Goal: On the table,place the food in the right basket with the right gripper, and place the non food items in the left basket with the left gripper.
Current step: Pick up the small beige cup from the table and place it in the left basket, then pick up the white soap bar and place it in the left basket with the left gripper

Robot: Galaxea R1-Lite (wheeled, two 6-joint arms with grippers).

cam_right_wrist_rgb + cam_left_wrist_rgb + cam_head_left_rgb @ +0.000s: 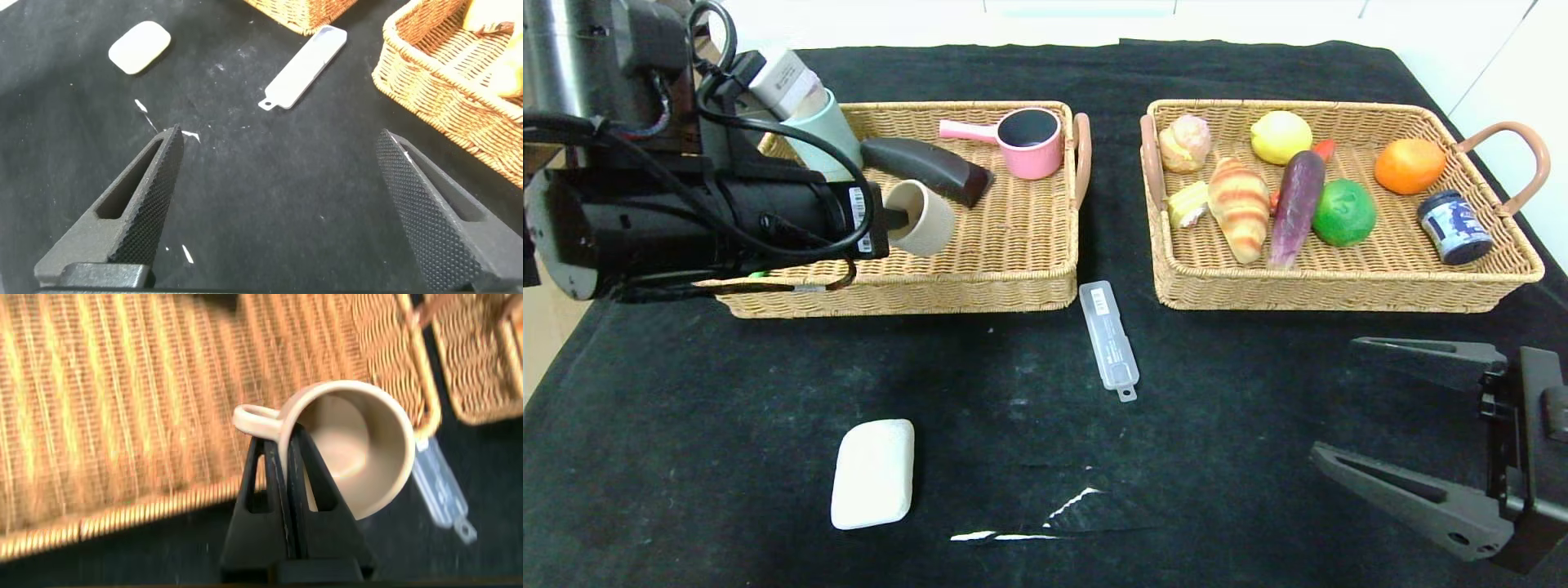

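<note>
Black cloth covers the table where the left gripper (286, 478) pinches a beige mug (920, 218) by its rim over the left basket (1013, 245), seemingly for dropping, while the right gripper (1372, 408) waits spread.

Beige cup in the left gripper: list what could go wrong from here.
1. The left gripper pinches only the beige cup's thin wall beside its handle, so the cup may twist or slip.
2. The cup hangs tilted over the left basket, close to the dark brown object; on release it could roll into it.
3. The white bar and clear plastic case lie on the table, unsorted.
</note>
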